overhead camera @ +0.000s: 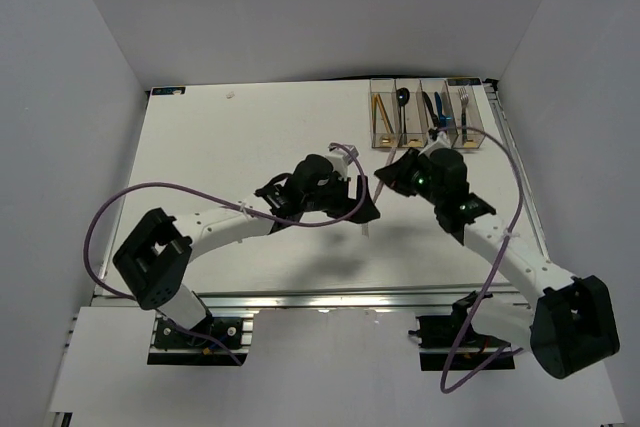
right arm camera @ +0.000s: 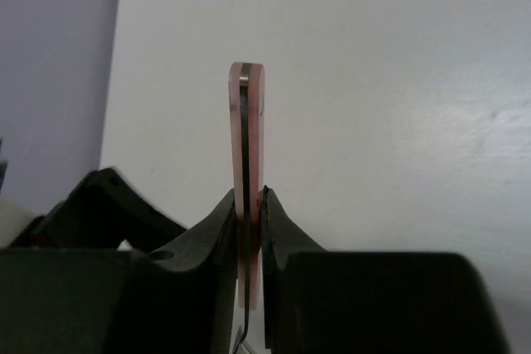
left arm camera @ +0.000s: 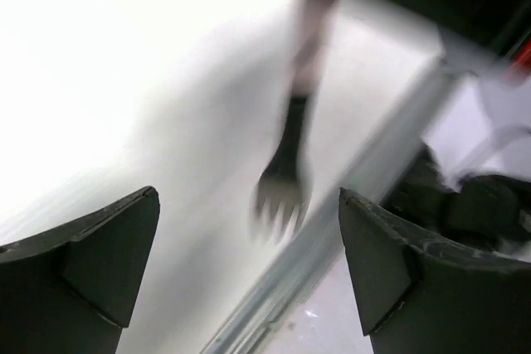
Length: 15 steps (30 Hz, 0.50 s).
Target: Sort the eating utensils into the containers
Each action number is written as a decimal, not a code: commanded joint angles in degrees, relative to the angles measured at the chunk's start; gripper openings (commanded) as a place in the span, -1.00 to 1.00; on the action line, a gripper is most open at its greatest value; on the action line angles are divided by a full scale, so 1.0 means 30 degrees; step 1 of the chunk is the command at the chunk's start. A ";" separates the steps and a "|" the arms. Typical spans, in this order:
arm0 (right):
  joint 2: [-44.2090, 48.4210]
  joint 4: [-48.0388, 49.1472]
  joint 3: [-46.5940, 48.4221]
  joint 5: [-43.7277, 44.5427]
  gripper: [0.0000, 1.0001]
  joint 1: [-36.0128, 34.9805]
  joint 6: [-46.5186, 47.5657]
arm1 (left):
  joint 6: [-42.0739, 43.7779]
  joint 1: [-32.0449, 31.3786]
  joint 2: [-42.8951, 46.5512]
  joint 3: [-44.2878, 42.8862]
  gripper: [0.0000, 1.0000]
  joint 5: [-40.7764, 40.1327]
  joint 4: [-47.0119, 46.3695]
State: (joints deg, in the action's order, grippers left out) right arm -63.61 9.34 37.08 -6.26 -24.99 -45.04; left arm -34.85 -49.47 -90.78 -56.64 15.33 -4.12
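My right gripper (right arm camera: pixel 250 205) is shut on the pink handle of a fork (right arm camera: pixel 246 122), edge-on between the pads, above the white table. The left wrist view shows the same fork (left arm camera: pixel 282 184), blurred, with its dark tines pointing down. My left gripper (left arm camera: pixel 249 195) is open and empty, with the fork beyond its fingers. From above, the left gripper (overhead camera: pixel 360 209) and right gripper (overhead camera: pixel 388 179) are close together mid-table. The clear containers (overhead camera: pixel 420 82) stand in a row at the back right. They hold orange chopsticks (overhead camera: pixel 380 112), a black spoon (overhead camera: pixel 402 99), a black knife, a blue one (overhead camera: pixel 438 107) and a fork (overhead camera: pixel 463 102).
Purple cables (overhead camera: pixel 130 197) loop from both arms over the table. The table's metal front rail (overhead camera: pixel 330 299) runs along the near edge. Grey walls enclose the table on the left, back and right.
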 commanded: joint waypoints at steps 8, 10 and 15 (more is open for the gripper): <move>-0.7322 -0.4719 1.3338 0.1726 -1.00 0.7505 1.0083 | 0.4643 -0.0003 0.6344 -0.0492 0.96 -1.5272 1.3797; -1.0075 -0.5310 1.5753 0.2028 -1.00 0.8094 1.1140 | 0.4907 -0.0003 0.7171 0.1298 0.96 -1.6212 1.3123; -1.6100 -0.4811 2.2928 0.0624 -1.00 0.9678 1.2724 | 0.4556 -0.0091 0.7760 0.1975 0.96 -1.7679 1.3532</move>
State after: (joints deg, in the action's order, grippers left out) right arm -104.77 -4.86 96.62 -2.66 2.59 -13.82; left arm -22.13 -49.47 -68.60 -51.81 -31.20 34.44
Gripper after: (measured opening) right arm 0.170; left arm 0.979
